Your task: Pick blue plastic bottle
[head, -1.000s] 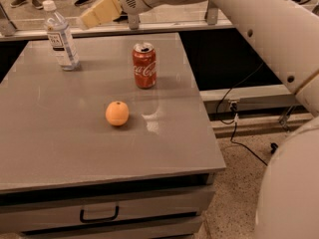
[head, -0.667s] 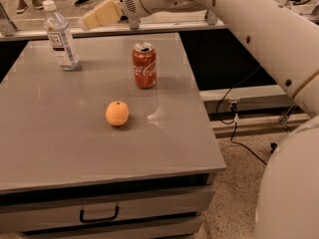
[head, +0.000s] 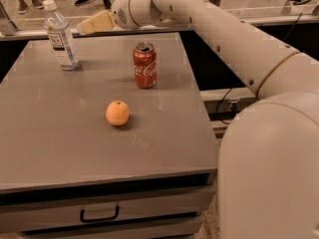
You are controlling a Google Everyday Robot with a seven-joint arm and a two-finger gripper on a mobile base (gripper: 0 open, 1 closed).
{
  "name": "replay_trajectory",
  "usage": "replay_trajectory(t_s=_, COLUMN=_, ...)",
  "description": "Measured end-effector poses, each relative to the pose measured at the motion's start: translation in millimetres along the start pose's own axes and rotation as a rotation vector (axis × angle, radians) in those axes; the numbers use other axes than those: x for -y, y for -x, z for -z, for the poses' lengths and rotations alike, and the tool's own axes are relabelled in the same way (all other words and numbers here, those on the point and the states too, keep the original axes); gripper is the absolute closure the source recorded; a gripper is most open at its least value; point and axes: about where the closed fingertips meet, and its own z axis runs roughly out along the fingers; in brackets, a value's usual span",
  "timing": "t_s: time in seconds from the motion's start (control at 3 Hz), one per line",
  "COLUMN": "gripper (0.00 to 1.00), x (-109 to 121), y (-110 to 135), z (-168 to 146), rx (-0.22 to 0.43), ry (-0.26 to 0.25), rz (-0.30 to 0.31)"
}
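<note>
Gripper (head: 89,25) hovers over the surface's (head: 60,153) far edge, near the blue plastic bottle (head: 60,38) (upright at the far-left corner) but apart from it. Whether the jaws are open or closed, I cannot tell.

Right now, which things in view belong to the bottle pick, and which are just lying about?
Part of the job:
- blue plastic bottle, upright near the table's far left corner
- gripper, over the far edge, right of the bottle and not touching it

Just lying about:
- red soda can, upright, mid-table towards the back
- orange, nearer the front
- table itself
</note>
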Motion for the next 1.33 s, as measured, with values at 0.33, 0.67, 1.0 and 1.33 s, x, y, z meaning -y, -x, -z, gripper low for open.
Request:
replay_trajectory(t_s=0.33, gripper=0.0, x=11, y=-1, z=-21, rx=-0.037, ry=0.061, rz=0.014)
replay_trajectory(t_s=0.67, gripper=0.0, x=14, y=5, z=-36, rx=-0.057, ry=0.126, rz=0.049)
replay_trajectory(t_s=1.0, gripper=0.0, x=8, y=17, z=-47, rx=-0.046, ry=0.185, rz=0.071)
replay_trajectory(t_s=1.33, gripper=0.0, x=-8, y=27, z=-62, rx=-0.033, ry=0.226, rz=0.082)
